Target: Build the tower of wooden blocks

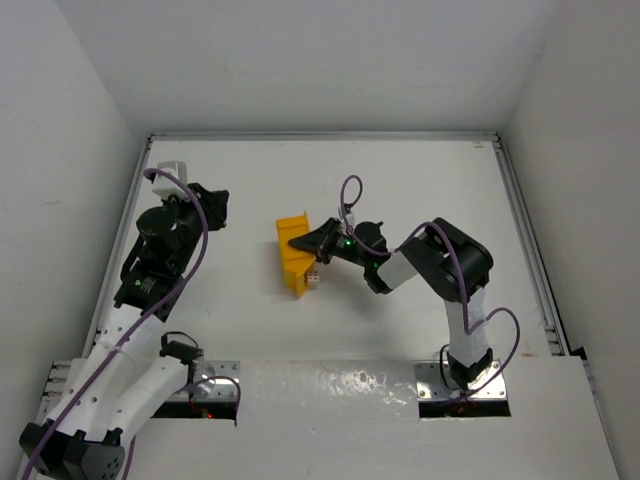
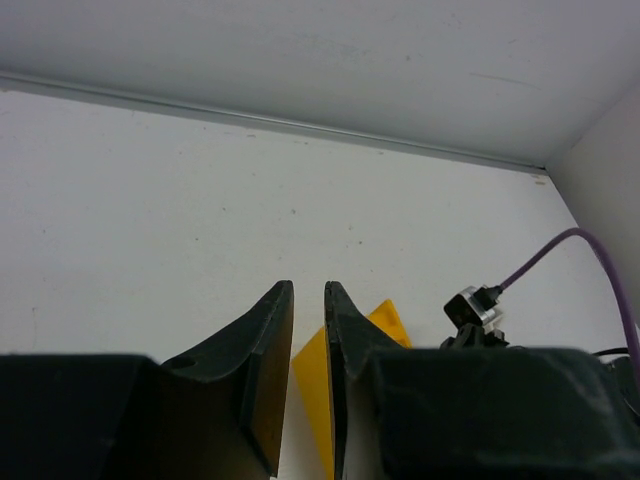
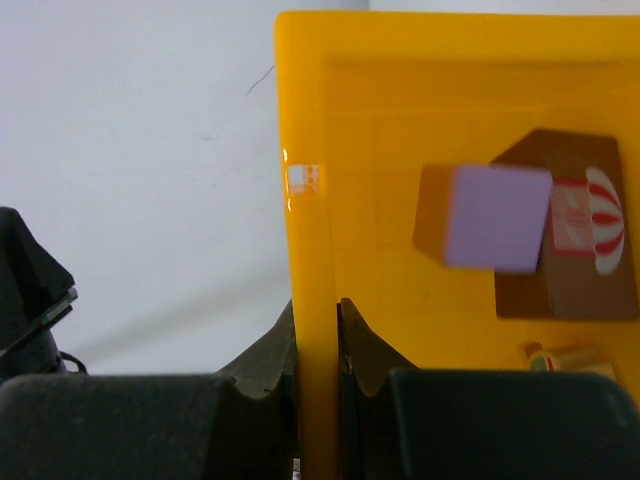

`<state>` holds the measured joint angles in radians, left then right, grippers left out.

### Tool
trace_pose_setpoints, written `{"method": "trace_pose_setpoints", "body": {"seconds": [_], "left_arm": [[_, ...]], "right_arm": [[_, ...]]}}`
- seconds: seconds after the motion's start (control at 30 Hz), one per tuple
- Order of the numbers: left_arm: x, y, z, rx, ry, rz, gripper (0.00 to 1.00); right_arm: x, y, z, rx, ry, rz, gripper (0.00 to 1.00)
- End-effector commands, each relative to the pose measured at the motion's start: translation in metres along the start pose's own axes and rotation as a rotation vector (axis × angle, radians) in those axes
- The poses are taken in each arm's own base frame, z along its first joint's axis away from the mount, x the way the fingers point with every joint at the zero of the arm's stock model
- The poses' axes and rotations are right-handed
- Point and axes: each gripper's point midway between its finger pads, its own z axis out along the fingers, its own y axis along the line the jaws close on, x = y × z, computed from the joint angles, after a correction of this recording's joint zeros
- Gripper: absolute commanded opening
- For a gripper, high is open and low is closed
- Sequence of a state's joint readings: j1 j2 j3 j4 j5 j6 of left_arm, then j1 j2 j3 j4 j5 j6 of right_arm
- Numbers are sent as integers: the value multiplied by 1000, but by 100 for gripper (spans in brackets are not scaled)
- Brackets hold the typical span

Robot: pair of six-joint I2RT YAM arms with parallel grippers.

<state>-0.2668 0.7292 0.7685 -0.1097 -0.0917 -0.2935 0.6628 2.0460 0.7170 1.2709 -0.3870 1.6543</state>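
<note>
Right gripper: clamped on one wall of the yellow bin, one finger outside it and one inside.
Left gripper: jaws a narrow slit apart with nothing between them, raised over the table.
Where the blocks are: inside the bin, on the inner side of the clamped wall and beyond the right fingertips. None is stacked yet.
Key relation: the blocks lie past the wall the right gripper holds, so that arm is touching the bin and not any block. In my judgement, getting a block means either tipping the bin or letting go and reaching in.
Bin axis: in the top view it runs roughly near to far, with the right gripper entering from its right side.
Nearer arm: the right. The left gripper is well apart from the bin, off to its left.
Count in bin: three show, namely a lilac block, a brown block with a red-and-white mark lying partly under it, and a pale block cut off low in the view.
Count outside: one stray block just beside the bin, though it is too small to be sure.
Bins: one.
</note>
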Motion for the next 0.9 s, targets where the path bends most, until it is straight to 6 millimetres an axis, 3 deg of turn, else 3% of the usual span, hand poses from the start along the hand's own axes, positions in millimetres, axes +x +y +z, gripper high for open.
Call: {"method": "trace_pose_setpoints", "body": {"seconds": [0.0,0.07,0.13,0.17,0.23,0.27,0.3,0.33,0.37,0.4,0.43,0.5,0.57,0.63,0.7,0.73,0.77,0.8,0.83,0.87], "left_arm": [[-8,0,0,1,-30,-2,17],[-11,-6,0,28,-40,-5,17],[-8,-8,1,41,-27,-1,17],[-6,-5,1,30,-23,2,17],[-10,0,-1,-1,-36,3,17],[-11,-1,-1,3,-43,0,17],[-10,-6,-1,31,-36,-2,18],[-9,-9,0,45,-30,-3,20],[-6,-10,2,55,-20,1,21],[-5,-10,2,55,-17,4,25],[-5,-9,1,47,-18,7,27],[-7,-6,0,32,-25,4,30],[-5,-13,3,66,-12,0,33],[-1,-13,5,68,3,-1,36],[0,-8,5,41,1,4,41],[-1,-7,4,34,-3,1,44],[-3,-7,4,36,-9,-1,46],[-3,-10,5,52,-5,-1,47],[-3,-11,5,57,-3,-3,49],[-1,-11,7,57,5,-2,52]], "right_arm": [[8,112,-33,-419,-87,-241,0],[-3,124,-11,-470,-63,-218,0],[-4,118,-3,-463,-38,-136,0],[12,126,-12,-475,-25,-189,0],[18,114,-28,-425,-64,-200,0],[12,127,-26,-457,-90,-210,0],[3,123,-17,-458,-81,-221,0],[-5,136,-6,-504,-78,-222,0],[-6,130,-3,-487,-50,-106,0],[6,135,-8,-495,-22,-121,0],[19,111,-25,-421,-26,-142,0],[19,113,-38,-412,-82,-188,0],[9,134,-23,-479,-70,-213,0],[9,134,-11,-488,-20,-127,0],[28,133,-24,-478,-19,-200,0],[21,131,-33,-463,-80,-210,0],[16,134,-29,-472,-87,-215,0],[9,156,-18,-537,-86,-244,0],[4,153,-9,-539,-81,-233,0],[2,135,1,-503,-40,-116,0]]}}
